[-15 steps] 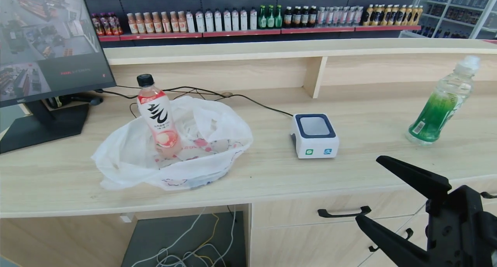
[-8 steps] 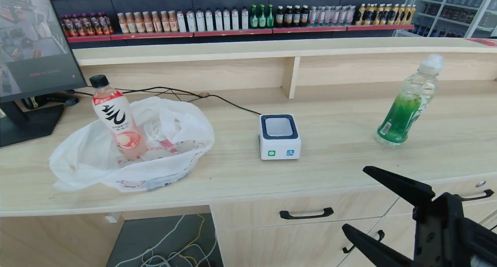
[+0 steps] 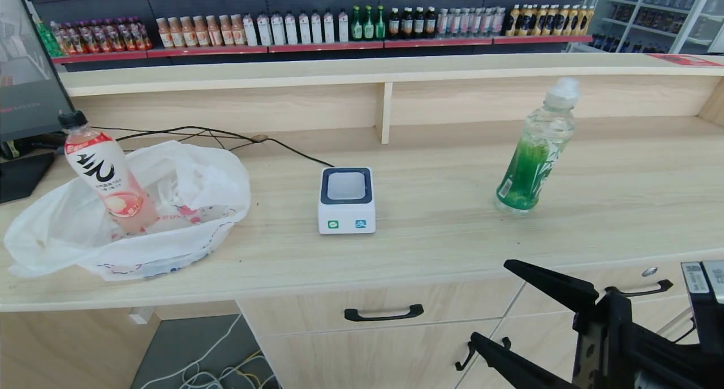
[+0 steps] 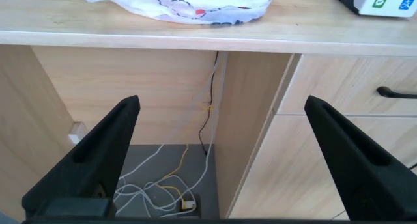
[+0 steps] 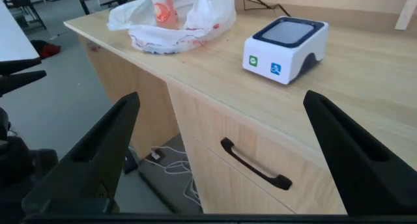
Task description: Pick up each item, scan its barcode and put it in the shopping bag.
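The right pincer (image 3: 489, 299) hangs wide apart and empty, above the level of the desk (image 3: 430, 242) top. The left pincer (image 4: 221, 103) is likewise spread and holds nothing. A pink bottle (image 3: 107, 177) already stands in the bag (image 3: 192, 180). The green bottle (image 3: 531, 157), upright well right of the scanner (image 3: 346, 199), seems next: the right arm must reach and grip its body.

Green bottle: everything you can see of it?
The green bottle looks like clear plastic, with a white cap, a see-through neck and a green label round its lower body bearing a white patch near the base. It stands on its base on the wooden counter, to the robot's right of the white scanner and apart from it. Nothing grips it.
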Tool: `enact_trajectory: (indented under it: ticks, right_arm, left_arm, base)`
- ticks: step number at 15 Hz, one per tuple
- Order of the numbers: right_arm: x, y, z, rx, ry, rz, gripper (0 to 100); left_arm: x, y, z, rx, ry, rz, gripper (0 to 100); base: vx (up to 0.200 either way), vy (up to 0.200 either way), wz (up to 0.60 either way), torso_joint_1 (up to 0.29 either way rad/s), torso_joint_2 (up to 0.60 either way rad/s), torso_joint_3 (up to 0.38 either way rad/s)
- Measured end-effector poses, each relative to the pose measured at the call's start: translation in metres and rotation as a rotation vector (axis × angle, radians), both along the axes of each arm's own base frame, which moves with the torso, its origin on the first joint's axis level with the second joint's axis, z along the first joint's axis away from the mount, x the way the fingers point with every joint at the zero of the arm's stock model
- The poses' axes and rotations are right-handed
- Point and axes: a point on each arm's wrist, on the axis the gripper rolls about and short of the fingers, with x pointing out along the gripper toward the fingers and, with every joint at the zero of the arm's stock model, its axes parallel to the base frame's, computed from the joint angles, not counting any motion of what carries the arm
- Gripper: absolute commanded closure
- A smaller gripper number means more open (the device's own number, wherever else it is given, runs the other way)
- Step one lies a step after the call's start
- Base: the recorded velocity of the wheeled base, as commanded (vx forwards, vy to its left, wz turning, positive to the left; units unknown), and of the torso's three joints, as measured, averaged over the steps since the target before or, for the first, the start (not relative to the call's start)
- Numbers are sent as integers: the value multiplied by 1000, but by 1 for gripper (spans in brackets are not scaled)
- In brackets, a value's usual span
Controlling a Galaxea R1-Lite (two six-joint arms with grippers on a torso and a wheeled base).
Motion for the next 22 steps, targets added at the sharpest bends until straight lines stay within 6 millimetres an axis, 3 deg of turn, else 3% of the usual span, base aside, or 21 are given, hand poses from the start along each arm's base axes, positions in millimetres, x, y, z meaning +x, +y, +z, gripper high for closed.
enact_trajectory:
  ticks: [4,11,14,22]
  right_arm:
    - [11,-5,-3,-11,12,-176,0]
    - [18,-7,1,9,7,-211,0]
    - [26,0,5,22,-4,-210,0]
    - [85,39,14,60,-59,-244,0]
  left_arm:
    - [0,0,0,-3,0,0,0]
    - [0,0,0,-1,0,0,0]
    - [0,0,0,-1,0,0,0]
    - [0,0,0,-1,0,0,0]
  base:
    - [0,-200,0,1,1,1]
    - [0,-200,0,2,0,2]
    - [0,0,0,0,0,0]
    - [0,0,0,0,0,0]
